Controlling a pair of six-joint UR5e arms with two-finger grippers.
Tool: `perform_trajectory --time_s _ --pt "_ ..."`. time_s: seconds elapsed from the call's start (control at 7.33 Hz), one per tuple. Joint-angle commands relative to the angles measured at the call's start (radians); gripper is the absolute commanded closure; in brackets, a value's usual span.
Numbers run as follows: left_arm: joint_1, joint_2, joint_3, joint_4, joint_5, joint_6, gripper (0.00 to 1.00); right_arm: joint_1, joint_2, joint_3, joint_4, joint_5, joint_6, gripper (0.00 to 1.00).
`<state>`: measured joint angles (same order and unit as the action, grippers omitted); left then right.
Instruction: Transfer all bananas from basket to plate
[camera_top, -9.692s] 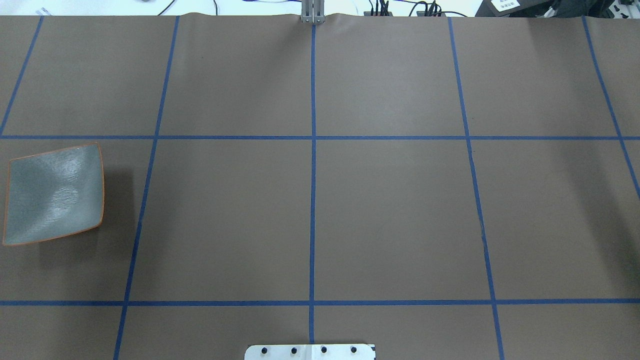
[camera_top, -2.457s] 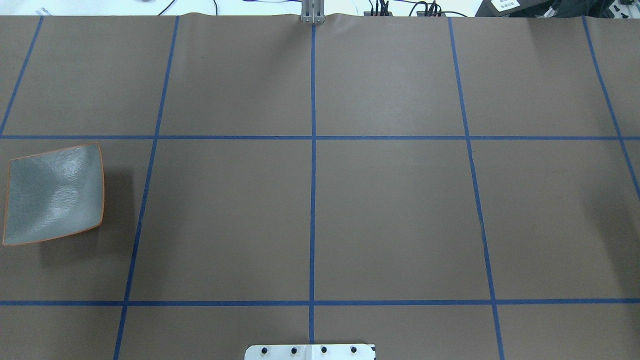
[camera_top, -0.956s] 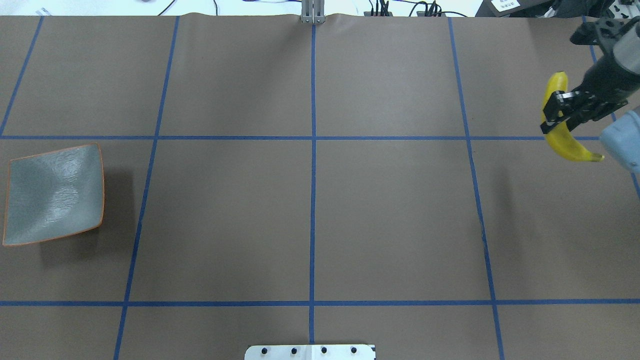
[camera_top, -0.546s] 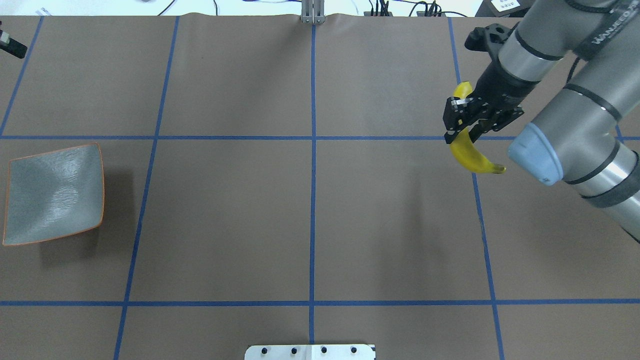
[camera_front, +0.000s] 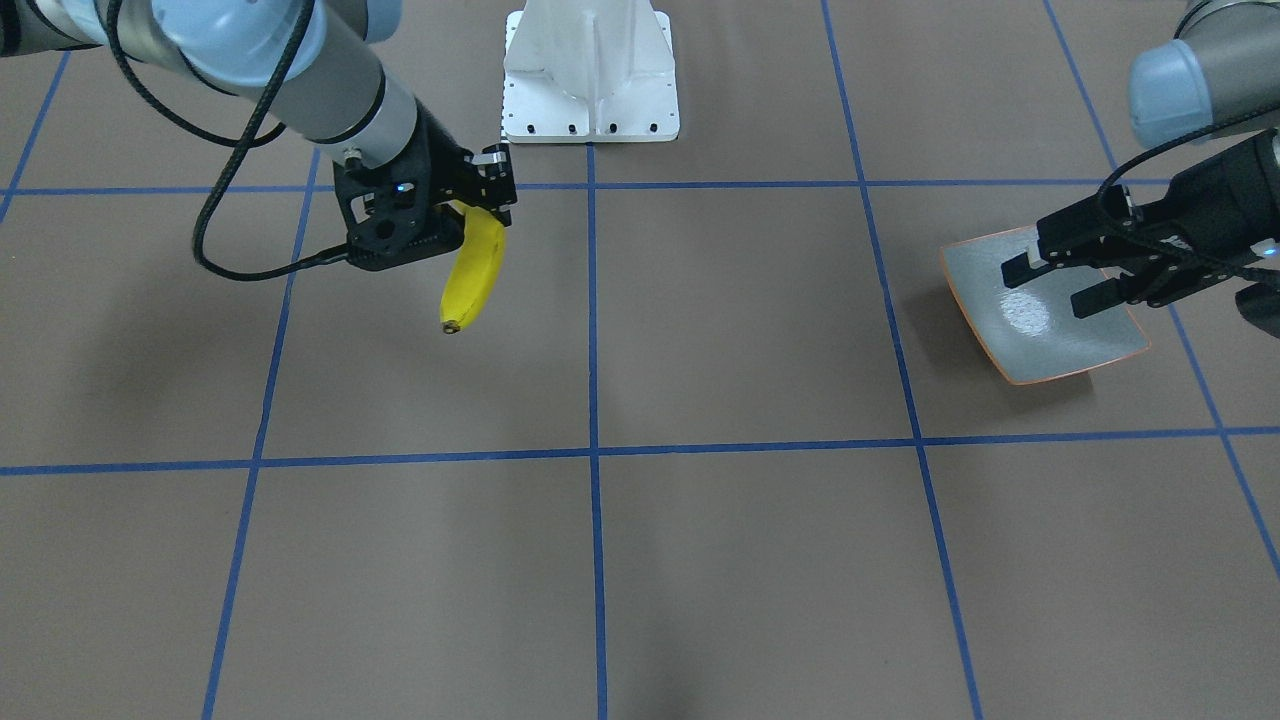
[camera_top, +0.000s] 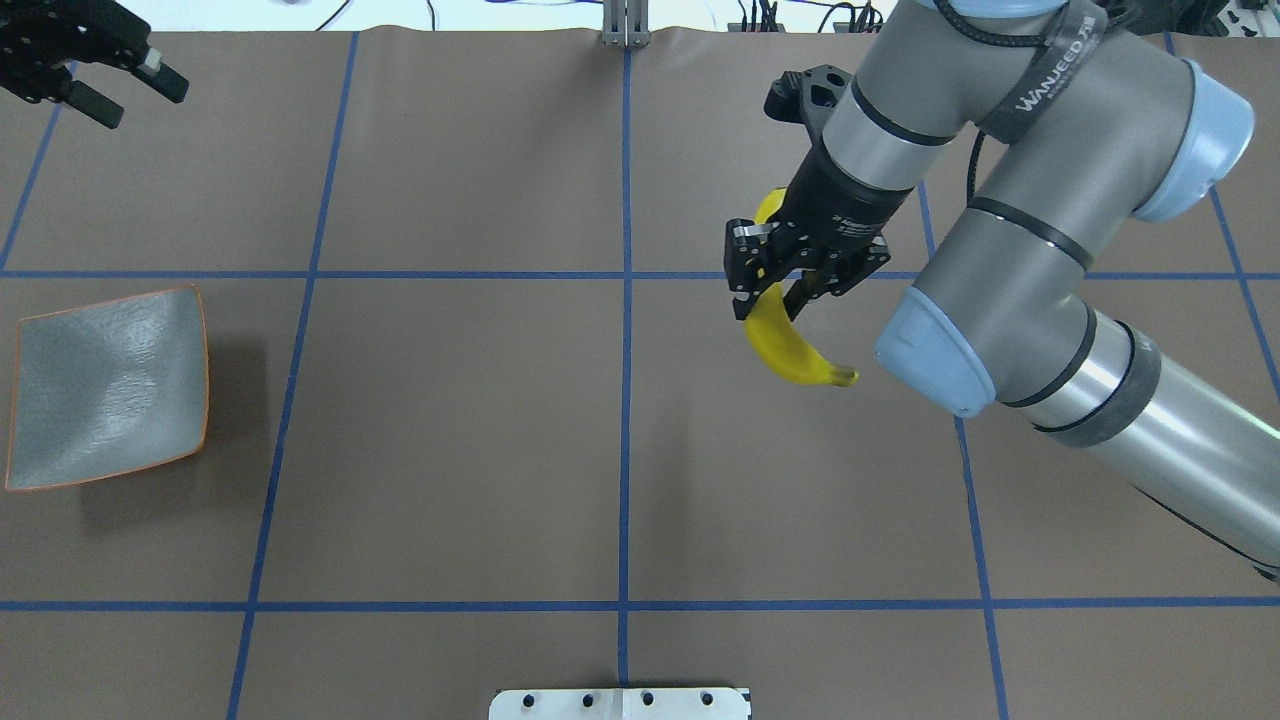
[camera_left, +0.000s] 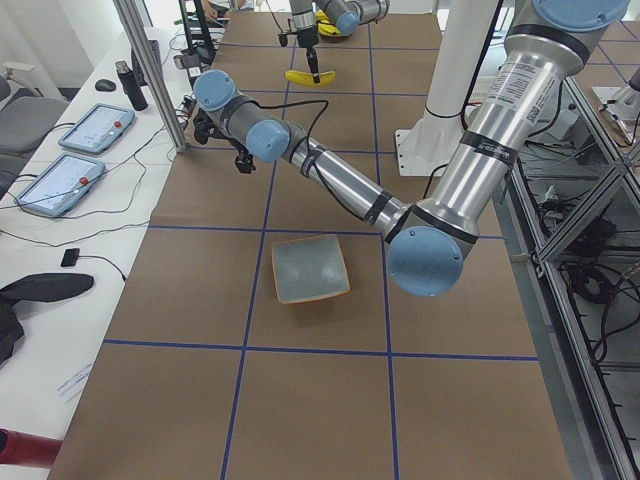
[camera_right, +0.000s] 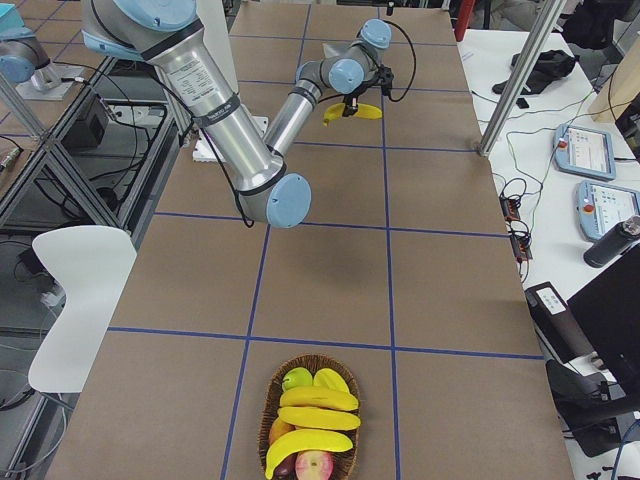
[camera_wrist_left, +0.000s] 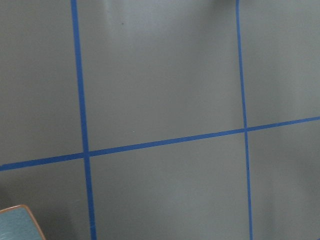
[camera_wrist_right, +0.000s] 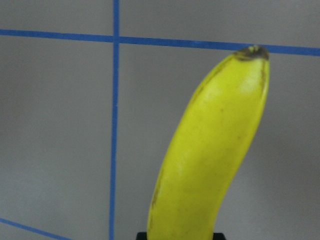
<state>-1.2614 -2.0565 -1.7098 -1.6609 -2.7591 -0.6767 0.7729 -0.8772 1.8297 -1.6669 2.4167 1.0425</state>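
Right gripper (camera_top: 783, 292) clamped on banana (camera_top: 795, 350), about mid-length.
You carry light, soft, bruisable fruit below the gripper; squeeze gently. Left gripper (camera_front: 1045, 288) spread wide.

Silver arms (camera_top: 1150, 430), blue joint caps (camera_top: 935, 350), black cable (camera_front: 300, 264), white base (camera_front: 590, 70)

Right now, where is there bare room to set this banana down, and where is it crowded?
The plate is bare. The table squares between it and the right gripper, holding the banana, are bare too. Crowded: the basket, heaped with fruit; the open left gripper hangs near the plate.
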Motion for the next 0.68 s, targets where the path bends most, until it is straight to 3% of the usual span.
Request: perform_trajectory --time_s 0.0,0.27,0.41,0.55 --pt "0.039 -0.031 0.04 -0.209 0.007 -0.081 0.01 -0.038 0.018 -0.052 0.245 -0.002 0.212 1.0" --pt "0.116 -0.03 0.045 -0.417 0.183 -0.183 0.01 -0.038 0.041 -0.063 0.269 -0.002 0.22 1.0" --pt "0.198 -0.037 0.042 -0.524 0.297 -0.348 0.01 -0.038 0.052 -0.063 0.271 -0.001 0.223 1.0" --pt "0.241 -0.062 0.061 -0.642 0.332 -0.617 0.01 -0.038 0.052 -0.063 0.32 -0.001 0.259 1.0"
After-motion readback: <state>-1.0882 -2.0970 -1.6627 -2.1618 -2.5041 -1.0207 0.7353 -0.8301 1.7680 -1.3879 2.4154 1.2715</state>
